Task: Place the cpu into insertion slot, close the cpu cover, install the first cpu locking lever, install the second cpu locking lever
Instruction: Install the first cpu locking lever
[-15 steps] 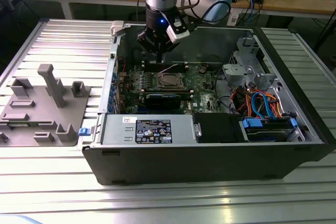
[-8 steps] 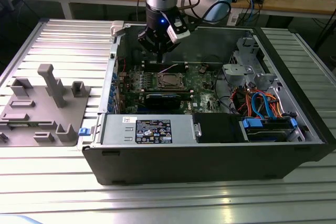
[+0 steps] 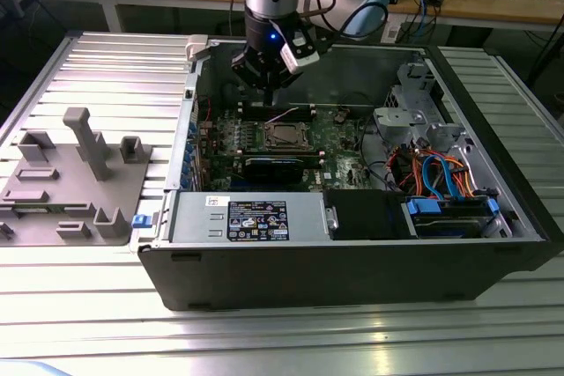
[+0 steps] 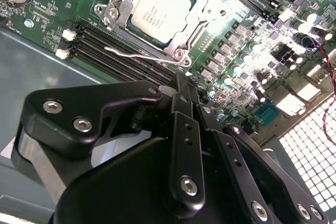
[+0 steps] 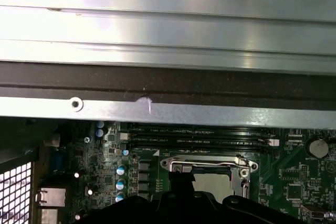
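Note:
The cpu [image 4: 159,10], a silvery square chip, lies flat in the insertion slot [image 4: 116,2] on the green board. The cpu cover [image 4: 209,10], a thin metal frame, lies down around the chip. One thin wire locking lever [image 4: 140,54] runs along the socket's side, over the black memory slots. In the exterior view the cpu [image 3: 287,136] sits mid-board, and my gripper [image 3: 267,85] hangs above and behind it, near the case's back wall. My gripper [image 4: 181,81] is shut with nothing in it, clear of the socket [image 5: 209,167].
The open computer case [image 3: 352,261] lies on a ribbed aluminium table. A power supply [image 3: 251,217], drive cage and orange and blue cables [image 3: 441,173] fill its front and the exterior view's right. A grey fixture block [image 3: 75,173] stands at the exterior view's left.

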You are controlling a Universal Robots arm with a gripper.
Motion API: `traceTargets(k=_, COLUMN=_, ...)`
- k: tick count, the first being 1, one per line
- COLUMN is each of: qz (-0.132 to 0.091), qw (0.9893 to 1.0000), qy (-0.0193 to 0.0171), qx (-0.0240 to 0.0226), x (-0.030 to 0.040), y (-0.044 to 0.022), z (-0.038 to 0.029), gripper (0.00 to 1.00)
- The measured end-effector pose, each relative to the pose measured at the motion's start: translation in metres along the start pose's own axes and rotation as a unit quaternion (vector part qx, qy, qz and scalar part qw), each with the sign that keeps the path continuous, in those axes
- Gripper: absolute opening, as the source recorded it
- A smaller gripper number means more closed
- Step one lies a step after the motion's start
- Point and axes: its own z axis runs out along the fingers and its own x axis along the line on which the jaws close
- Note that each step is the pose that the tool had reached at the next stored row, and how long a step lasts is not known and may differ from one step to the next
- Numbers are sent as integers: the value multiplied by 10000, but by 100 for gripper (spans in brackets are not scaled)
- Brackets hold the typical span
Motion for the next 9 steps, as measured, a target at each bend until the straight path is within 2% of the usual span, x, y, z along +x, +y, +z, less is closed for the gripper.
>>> traceTargets(k=1, qz=1, qw=10000, qy=-2, qx=-45, x=1, y=-10, z=4, gripper=11)
traceTargets(k=2, qz=1, qw=10000, qy=-3, qx=-70, x=1, y=-15, z=10, gripper=11)
traceTargets(k=9, qz=151, qw=9999, qy=-9, qx=-73, x=0, y=-17, z=52, gripper=11)
